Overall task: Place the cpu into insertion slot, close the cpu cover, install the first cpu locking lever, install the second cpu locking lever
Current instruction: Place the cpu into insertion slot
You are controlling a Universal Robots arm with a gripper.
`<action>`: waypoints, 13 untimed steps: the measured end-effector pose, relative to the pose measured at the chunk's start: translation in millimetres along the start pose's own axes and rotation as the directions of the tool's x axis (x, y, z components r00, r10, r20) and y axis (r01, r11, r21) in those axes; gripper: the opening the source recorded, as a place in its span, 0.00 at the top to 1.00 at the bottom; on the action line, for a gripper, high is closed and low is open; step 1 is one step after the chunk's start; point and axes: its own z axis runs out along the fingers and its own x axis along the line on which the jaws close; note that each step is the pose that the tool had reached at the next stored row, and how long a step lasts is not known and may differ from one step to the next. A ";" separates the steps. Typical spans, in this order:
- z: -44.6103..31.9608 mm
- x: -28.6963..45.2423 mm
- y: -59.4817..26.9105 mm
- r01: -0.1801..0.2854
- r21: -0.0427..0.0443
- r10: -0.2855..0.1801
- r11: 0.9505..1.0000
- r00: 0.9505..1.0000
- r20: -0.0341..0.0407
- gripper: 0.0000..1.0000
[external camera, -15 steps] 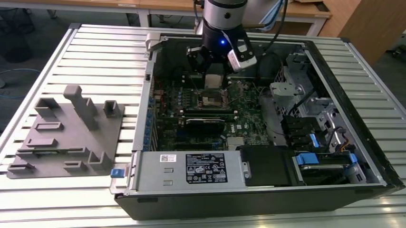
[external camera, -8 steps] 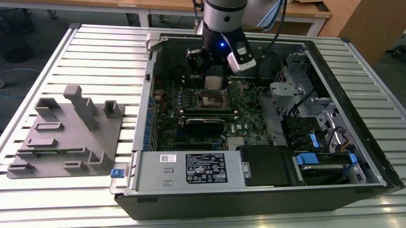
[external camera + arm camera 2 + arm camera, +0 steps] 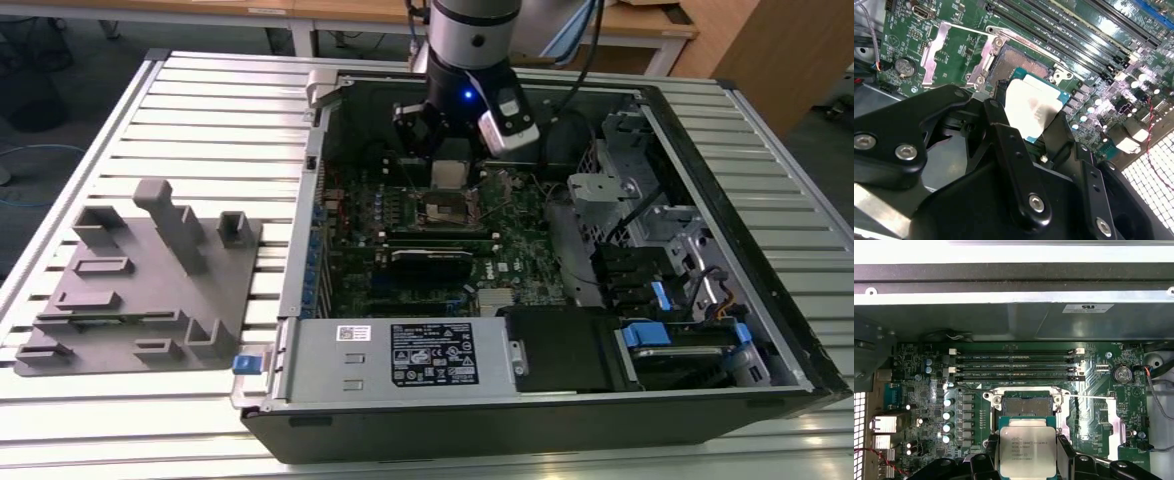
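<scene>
The pincer (image 3: 1027,462) grips the cpu (image 3: 1027,440) by two opposite edges, its black fingers (image 3: 990,460) drawn narrow around the chip. The cpu's silvery top faces the camera in the first wrist view. The cpu hangs above the green board (image 3: 919,390), near the insertion slot (image 3: 1026,404) but not in it, and the slot's dark centre lies bare. The cpu cover (image 3: 1116,422) lies flipped open beside the slot. The open computer case (image 3: 534,430) lies on the slatted counter (image 3: 200,110). A grey moulded block (image 3: 134,280) sits by the counter's edge on the exterior view's left.
</scene>
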 end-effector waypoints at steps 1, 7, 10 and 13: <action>0.5 0.0 -0.1 0.000 0.000 0.000 1.000 1.000 0.000 0.46; 1.3 -0.7 -0.1 0.000 0.000 0.000 1.000 1.000 0.000 0.46; 1.9 -0.9 -0.2 0.000 0.001 0.000 1.000 1.000 0.000 0.46; 2.3 -0.9 -0.2 0.000 0.000 0.000 1.000 1.000 0.000 0.46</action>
